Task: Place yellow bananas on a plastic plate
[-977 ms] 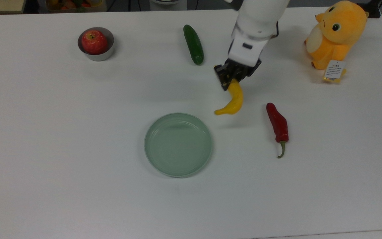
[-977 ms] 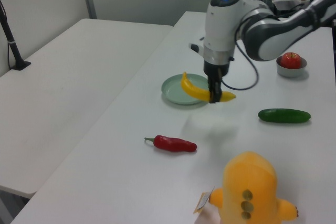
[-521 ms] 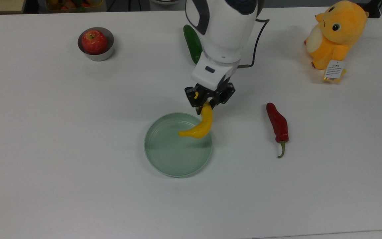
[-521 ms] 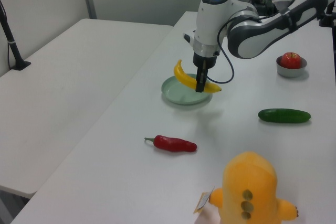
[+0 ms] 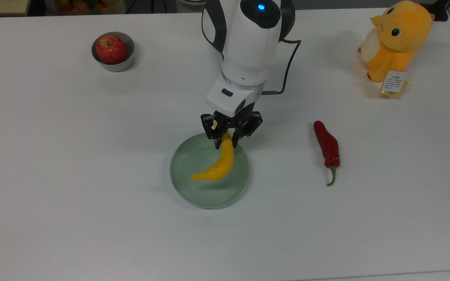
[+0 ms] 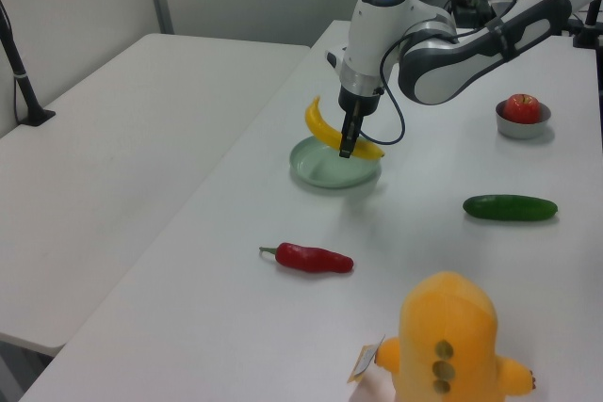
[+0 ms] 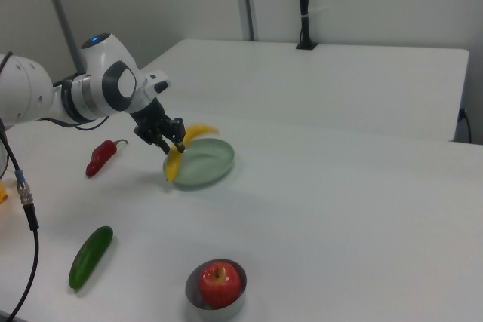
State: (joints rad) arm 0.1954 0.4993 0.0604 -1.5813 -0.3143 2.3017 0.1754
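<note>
Transport phase, nearly complete. Gripper (image 5: 225, 141) pinches the banana (image 5: 219, 164) near its middle, its jaws pressed on the fruit just inside the plate's (image 5: 182, 191) far rim in the top view. Over the last second the arm has carried the banana from a spot beyond the plate, on the side toward the chili (image 5: 327, 146), to a position directly above the plate; half a second ago only one tip overlapped the rim, whereas now much of the length lies within the plate's outline.

In the left view the banana (image 6: 320, 127) hangs from the gripper (image 6: 346, 150) with one end raised clear of the plate (image 6: 316, 173), so it appears to be held above the plate and not resting on it. The right view agrees: the gripper (image 7: 176, 144) holds the fruit (image 7: 190, 133) at the plate's (image 7: 215, 173) edge, tilted, with one end dipping toward the rim.

Judged consequence: alignment over the plate looks achieved, and what remains is a short descent and release. Because the banana is about as long as the plate is wide, its curved body should be kept centred, or a tip may ride up on the rim after release.

Other items are well apart from the plate: the cucumber (image 6: 510, 207), the chili, the apple (image 5: 110, 48) in its bowl (image 5: 129, 60), and the plush toy (image 5: 395, 41).
</note>
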